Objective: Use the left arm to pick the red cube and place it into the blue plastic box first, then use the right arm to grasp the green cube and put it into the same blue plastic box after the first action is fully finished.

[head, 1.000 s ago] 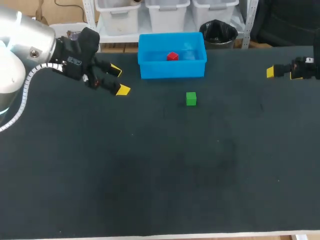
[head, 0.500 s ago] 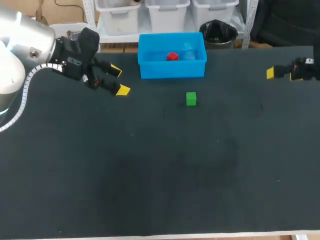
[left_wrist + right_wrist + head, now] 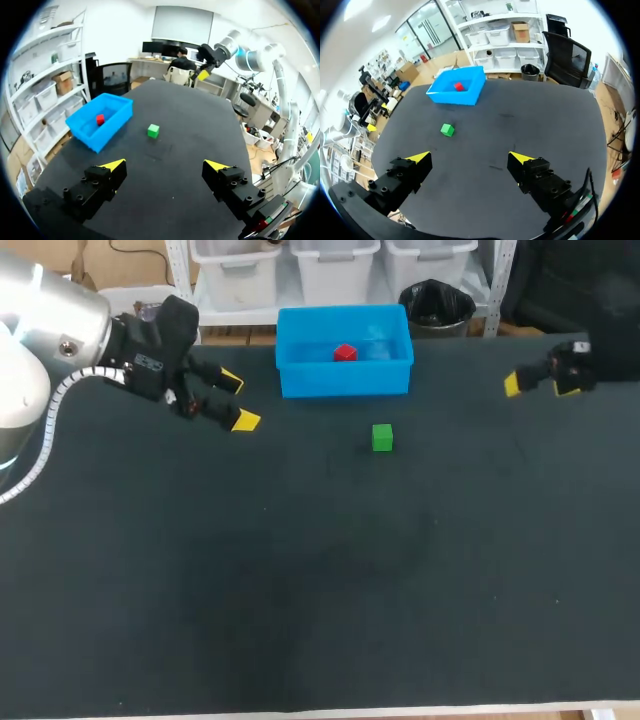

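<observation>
Box: a blue plastic box stands at the far edge of the table, near the middle; it is rectangular, open-topped and has smooth upright walls.
Box contents: the red cube lies inside on the box floor, about midway along it, apart from the walls.
Green cube: the green cube sits on the table just in front of the box, a little right of its middle, outside it and not touching it.
Left gripper: the left gripper hangs over the table to the left of the box, fingers spread wide; it holds nothing and touches nothing, and in its wrist view both cubes lie well ahead of it.
Right gripper: the right gripper is over the far right part of the table, well apart from the green cube; its fingers are spread wide too, with only bare table between them.
Materials: the table top is a dark, matte sheet; both cubes are small, solid-coloured blocks with sharp edges; the gripper fingers are black blocks with bolt heads, ending in wedge-shaped yellow tips.
</observation>
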Available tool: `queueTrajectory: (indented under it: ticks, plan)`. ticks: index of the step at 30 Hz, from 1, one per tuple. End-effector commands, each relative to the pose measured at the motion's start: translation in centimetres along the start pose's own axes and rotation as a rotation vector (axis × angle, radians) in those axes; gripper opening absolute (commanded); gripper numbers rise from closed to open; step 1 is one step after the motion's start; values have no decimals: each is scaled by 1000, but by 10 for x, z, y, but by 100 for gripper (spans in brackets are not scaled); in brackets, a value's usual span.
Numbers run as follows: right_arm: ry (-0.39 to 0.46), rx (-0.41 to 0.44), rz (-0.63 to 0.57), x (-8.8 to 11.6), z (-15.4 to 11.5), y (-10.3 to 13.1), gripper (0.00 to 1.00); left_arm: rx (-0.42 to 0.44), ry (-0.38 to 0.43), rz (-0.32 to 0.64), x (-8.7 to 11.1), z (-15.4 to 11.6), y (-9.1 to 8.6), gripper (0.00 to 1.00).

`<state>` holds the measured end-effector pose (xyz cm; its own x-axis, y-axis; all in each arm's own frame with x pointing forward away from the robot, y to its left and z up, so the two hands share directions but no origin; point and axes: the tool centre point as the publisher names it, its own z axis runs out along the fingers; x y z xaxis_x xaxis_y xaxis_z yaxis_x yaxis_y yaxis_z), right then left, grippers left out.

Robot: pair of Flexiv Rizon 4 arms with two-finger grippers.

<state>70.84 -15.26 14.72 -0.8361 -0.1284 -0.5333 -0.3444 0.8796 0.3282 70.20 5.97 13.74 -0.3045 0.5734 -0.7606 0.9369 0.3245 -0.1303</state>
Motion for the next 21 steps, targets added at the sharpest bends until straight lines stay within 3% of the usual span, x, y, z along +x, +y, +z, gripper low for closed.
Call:
queueTrajectory:
  ticks: [1,10,21]
  plan:
    - [107,82,-9,-21,14,10,100,-2,3,0,0,0,-1,100]
    - [266,180,-43,-48,37,33,100,-2,3,0,0,0,-1,100]
    - [388,236,-21,-72,67,69,100,-2,3,0,0,0,-1,100]
